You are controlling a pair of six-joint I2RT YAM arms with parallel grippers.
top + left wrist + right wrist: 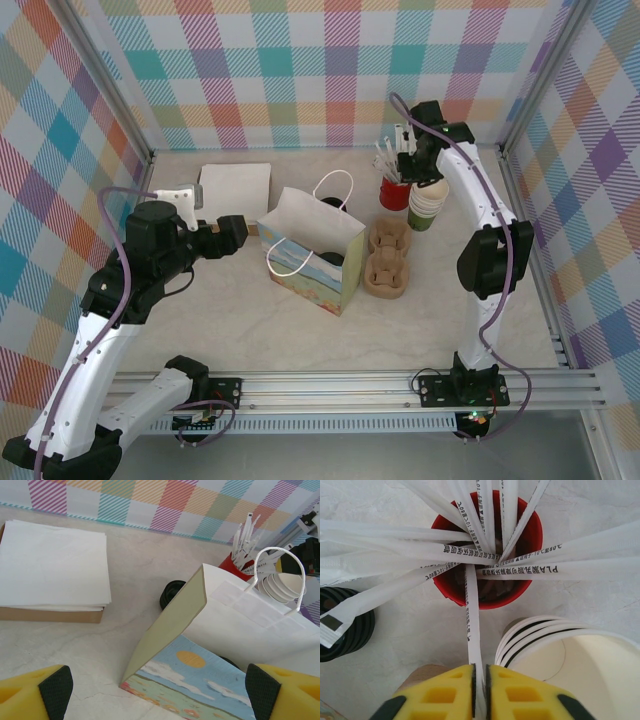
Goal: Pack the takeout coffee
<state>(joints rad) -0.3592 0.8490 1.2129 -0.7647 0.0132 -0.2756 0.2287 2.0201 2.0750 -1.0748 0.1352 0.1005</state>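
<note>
Mid-table, big white paper bag (305,272) with beach print standing open; small takeout coffee cup (330,258) sitting inside it, just black round lid showing. At bag's left, left gripper (159,690) hovering with yellow fingers (30,692) spread wide. Back right, right gripper (480,680) pinching white wrapped straw (472,630) poking from red round cup (447,585), olive-green paper cup stack (423,210) sitting just beside.

cups (424,205): nested stack, upright, olive outside, cream inside, unlidded, back right
lids (342,627): black stack, lying apart from cups
</note>
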